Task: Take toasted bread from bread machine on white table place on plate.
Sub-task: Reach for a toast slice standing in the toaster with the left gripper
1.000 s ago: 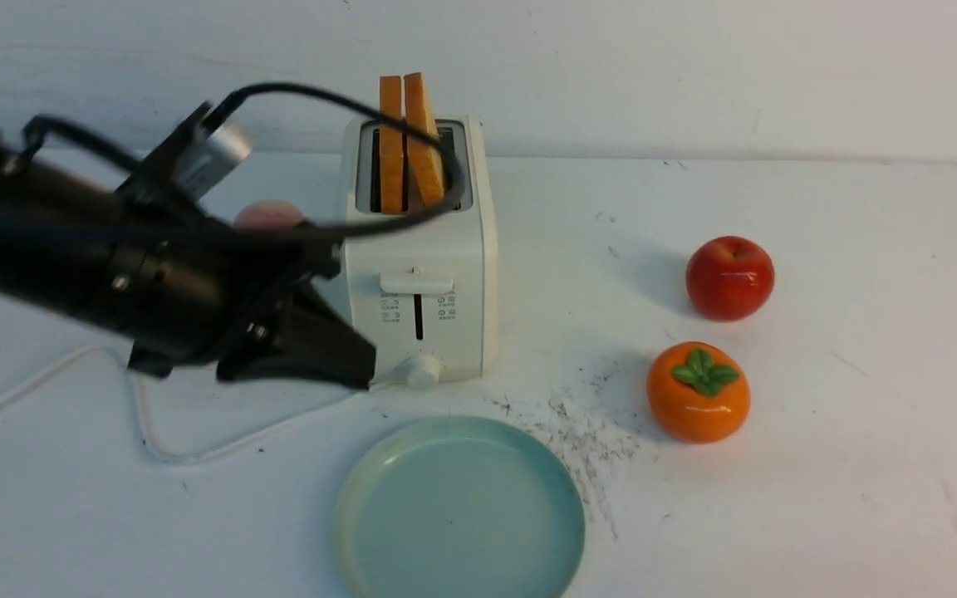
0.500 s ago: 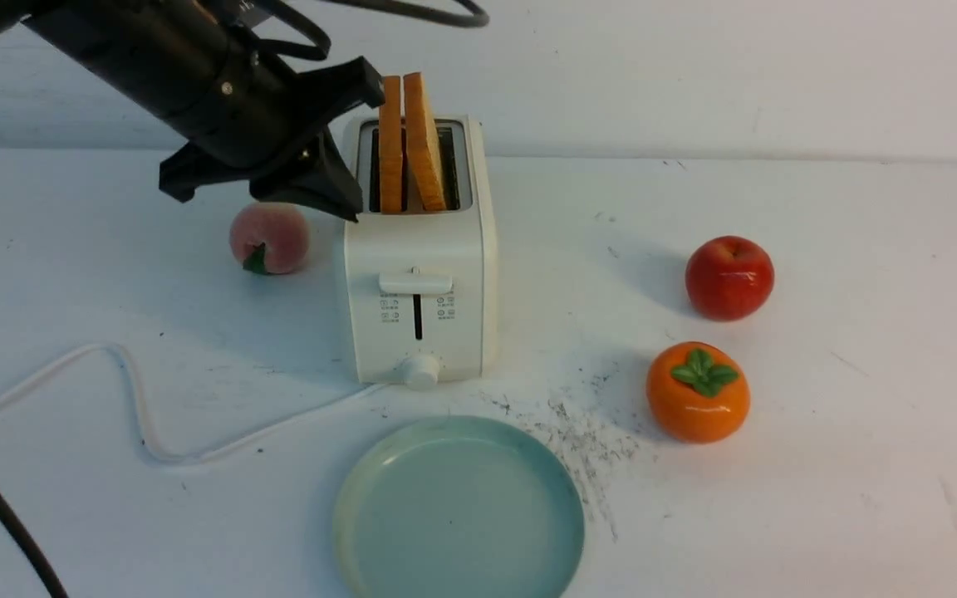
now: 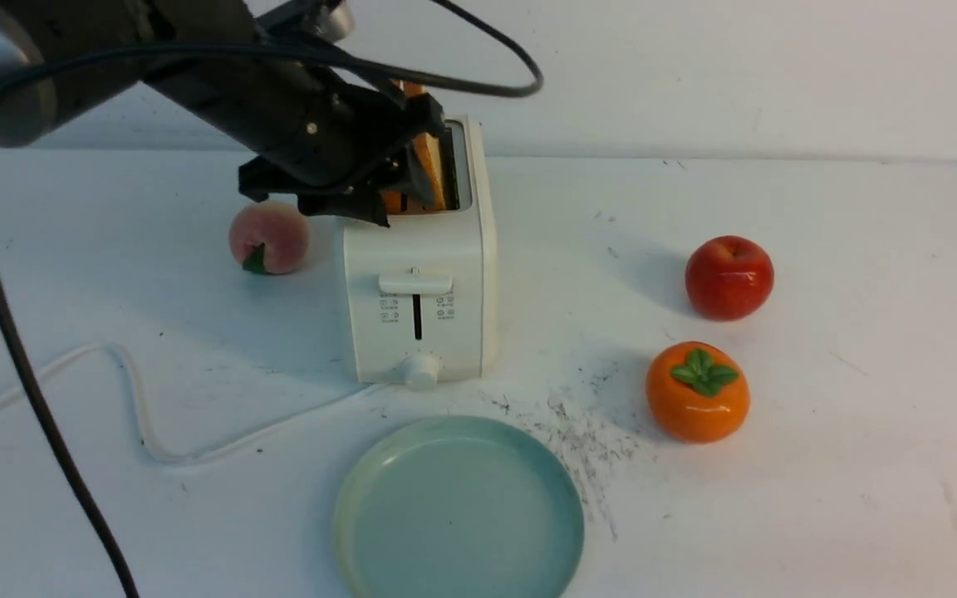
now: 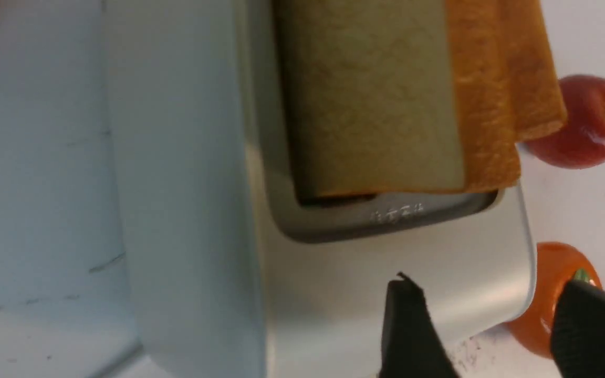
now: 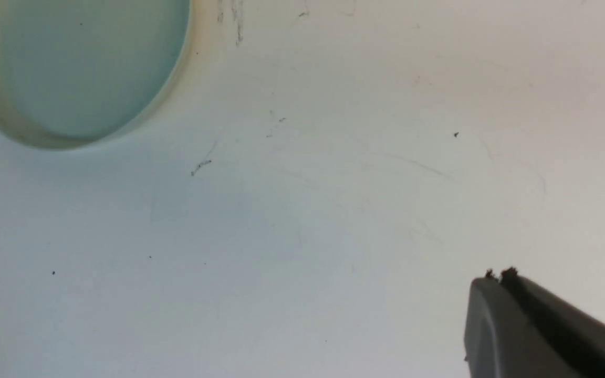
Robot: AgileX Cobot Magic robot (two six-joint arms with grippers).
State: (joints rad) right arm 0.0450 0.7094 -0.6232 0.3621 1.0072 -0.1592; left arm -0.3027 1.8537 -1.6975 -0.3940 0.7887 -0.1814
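The left gripper [image 3: 406, 166] stands open and empty beside the toast slices [image 3: 433, 170], which sit upright in the toaster [image 3: 420, 291], on the far side of the plate [image 3: 459, 511]. Closing across both slices or on the slot rim [image 4: 386, 223] may drag the toaster over. The right gripper [image 5: 497, 277] is closed and empty.

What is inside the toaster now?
Two toast slices stand in the toaster slots, tops sticking out. Their lower parts are hidden inside; the left tool partly covers them in front.
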